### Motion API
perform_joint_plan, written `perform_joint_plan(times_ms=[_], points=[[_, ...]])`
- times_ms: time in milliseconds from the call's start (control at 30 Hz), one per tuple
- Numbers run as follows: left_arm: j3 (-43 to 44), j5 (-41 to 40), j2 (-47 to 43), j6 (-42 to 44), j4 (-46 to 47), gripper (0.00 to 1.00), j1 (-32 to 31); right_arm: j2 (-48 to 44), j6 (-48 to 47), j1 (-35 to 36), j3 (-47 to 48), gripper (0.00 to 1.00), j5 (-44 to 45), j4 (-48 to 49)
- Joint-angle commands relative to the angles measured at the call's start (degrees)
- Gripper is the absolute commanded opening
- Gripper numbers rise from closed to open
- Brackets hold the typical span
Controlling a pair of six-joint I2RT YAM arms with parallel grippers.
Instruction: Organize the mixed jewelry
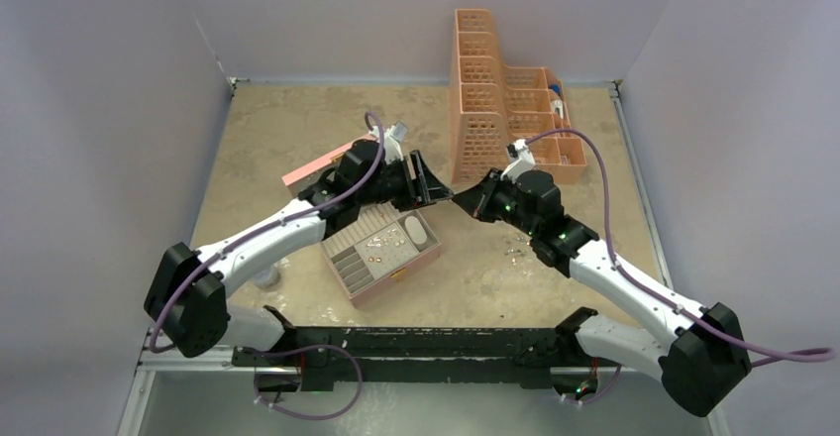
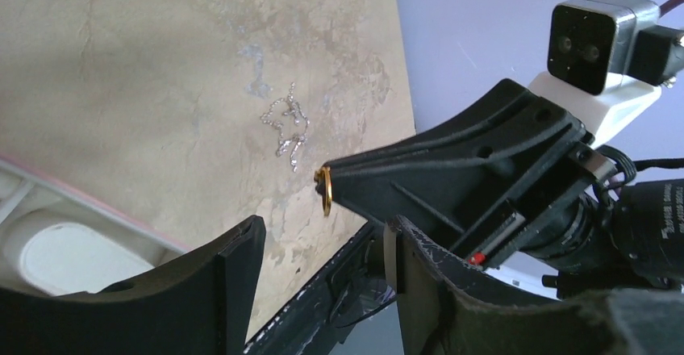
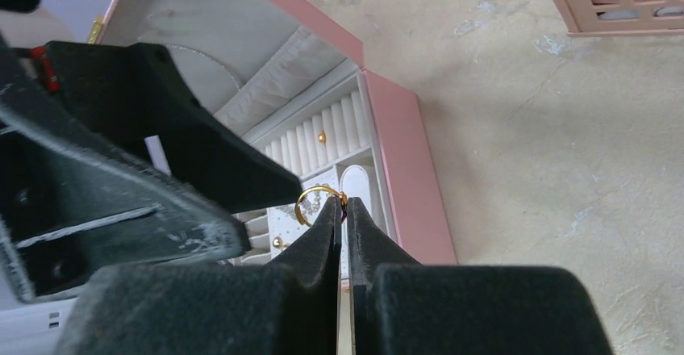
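From above, both arms reach inward and meet over the middle of the sandy surface (image 1: 287,129). The left pincer (image 1: 434,182) hangs just past the far corner of the open pink box (image 1: 401,279), its jaws spread. The right pincer (image 1: 461,198) points straight at it, tip nearly touching. Whatever it carries is too small to make out from up here. A few small glinting pieces (image 1: 515,251) lie on the surface beside the right forearm, and a peach basket (image 1: 480,129) stands upright behind the two pincers.

The left wrist camera looks past its own two dark fingers (image 2: 218,290), set wide apart with nothing between them. The right pincer comes in from the right, and a gold ring (image 2: 325,191) is nipped at its very tip, held on edge above the gap between the left fingers. Beyond it a silvery chain (image 2: 286,125) lies in a loose tangle on the surface. At the lower left is a corner of the box with a white oval pad (image 2: 56,258) inside.

The right wrist camera shows its jaws pressed together on the ring's right side, so the hoop sticks out to the left of the tips. The left pincer's black finger fills the left side, close beside the ring but not touching it. Below lies the open box, where a gold stud (image 3: 322,138) sits among the white ring rolls.
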Motion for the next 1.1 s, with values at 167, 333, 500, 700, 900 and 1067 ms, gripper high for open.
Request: perform_joint_plan(times_ms=[167,333,500,700,900,1067], points=[[2.7,0.7,2.0,1.4,5.0,0.37,-0.2,-1.8,0.0,0.1,-0.3,0.03,-2.1,3.3],[2.7,1.6,2.2,2.0,5.9,0.25,-0.3,-1.8,0.1,0.1,-0.2,0.03,-2.4,3.5],[3.0,3.1,2.9,2.1,6.3,0.25,-0.2,-1.3,0.0,0.1,0.0,0.03,-2.8,4.0],[4.0,4.7,4.4,3.1,6.8,0.12,-0.2,-1.0,0.1,0.1,-0.2,0.03,-3.2,4.5],[5.0,4.5,4.7,4.8,4.8,0.00,-0.1,-1.1,0.5,0.1,-0.4,0.05,-5.0,4.2],[6.5,5.8,3.8,6.8,0.9,0.00,1.1,-3.3,2.5,0.2,-1.6,0.30,-5.3,5.3]])
